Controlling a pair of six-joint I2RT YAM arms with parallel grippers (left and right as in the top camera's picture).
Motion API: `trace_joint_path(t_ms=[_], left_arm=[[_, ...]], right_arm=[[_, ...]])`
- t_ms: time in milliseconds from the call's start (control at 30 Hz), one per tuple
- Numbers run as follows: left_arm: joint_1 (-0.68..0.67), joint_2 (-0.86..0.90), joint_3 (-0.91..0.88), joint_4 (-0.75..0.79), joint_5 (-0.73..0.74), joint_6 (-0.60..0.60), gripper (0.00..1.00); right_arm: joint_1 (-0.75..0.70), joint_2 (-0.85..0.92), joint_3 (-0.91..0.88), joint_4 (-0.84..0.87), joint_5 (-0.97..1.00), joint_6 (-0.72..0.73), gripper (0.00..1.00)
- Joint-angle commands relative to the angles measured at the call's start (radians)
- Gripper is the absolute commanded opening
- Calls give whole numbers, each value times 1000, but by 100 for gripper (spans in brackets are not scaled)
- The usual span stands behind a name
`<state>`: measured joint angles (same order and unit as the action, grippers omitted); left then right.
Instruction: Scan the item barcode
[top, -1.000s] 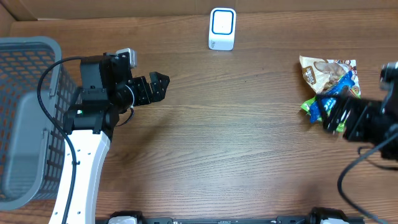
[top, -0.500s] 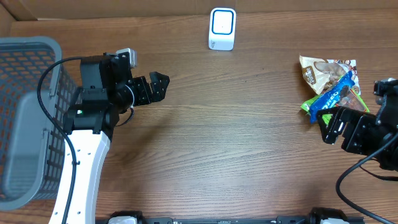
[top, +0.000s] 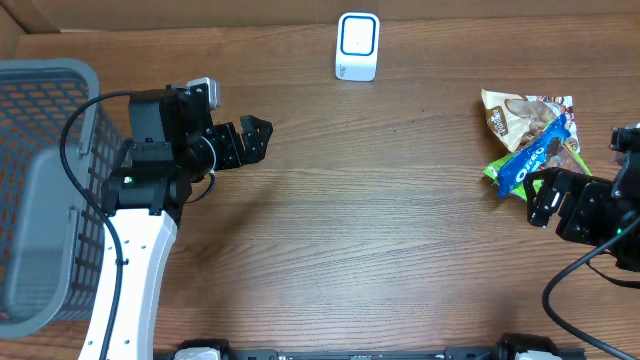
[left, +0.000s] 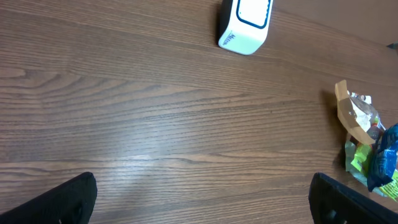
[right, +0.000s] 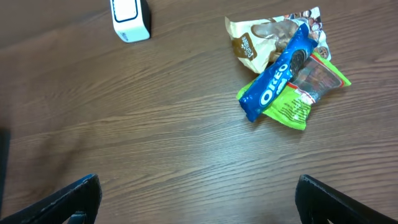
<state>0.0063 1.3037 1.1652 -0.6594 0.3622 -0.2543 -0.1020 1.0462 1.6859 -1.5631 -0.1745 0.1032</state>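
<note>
Oreo pack (top: 533, 162) atop a snack pile (top: 520, 112) near the table's (top: 380, 250) right edge, long axis diagonal, near end well below the right fingers (top: 545, 205), spread wide and empty. The left fingers (top: 258, 128), likewise spread and empty, lie well apart; scanner (top: 357, 46) at the far edge.

A white scanner (top: 357, 46) stands at the table's (top: 380, 250) far edge. The left gripper (top: 258, 137) hangs over bare wood beside a grey basket (top: 50, 110), jaws apart. At the right, a blue Oreo pack (top: 535, 158) lies across a tan bag (top: 512, 110) and a green packet (top: 492, 170). The right gripper (top: 545, 200) hangs high above the table, short of the pile, empty.
</note>
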Motion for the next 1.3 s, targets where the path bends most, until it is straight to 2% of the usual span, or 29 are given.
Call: trace_joint_path(t_ms=[0,233,400,533,667,967,1267], left_arm=[[-2,3,12,1,-4,19,100],[-2,3,12,1,-4,19,100],[-2,3,12,1,-4,19,100],[-2,3,12,1,-4,19,100],[-2,3,12,1,-4,19,100],[-2,3,12,1,-4,19,100],[-2,3,12,1,-4,19,100]], right_arm=[[7,-8,15,11,-2,-18,100],[7,-8,-74,124,-12,-21,100],[29,-84,-326,470,-9,-26,100],[103,-236,-633,813,30,-26,100],[149,-428,-914,1066,60,-26,100],[175,-784,-1302,1291,261,-26,100],[175,-938,-1546,1471,265,-21,100]])
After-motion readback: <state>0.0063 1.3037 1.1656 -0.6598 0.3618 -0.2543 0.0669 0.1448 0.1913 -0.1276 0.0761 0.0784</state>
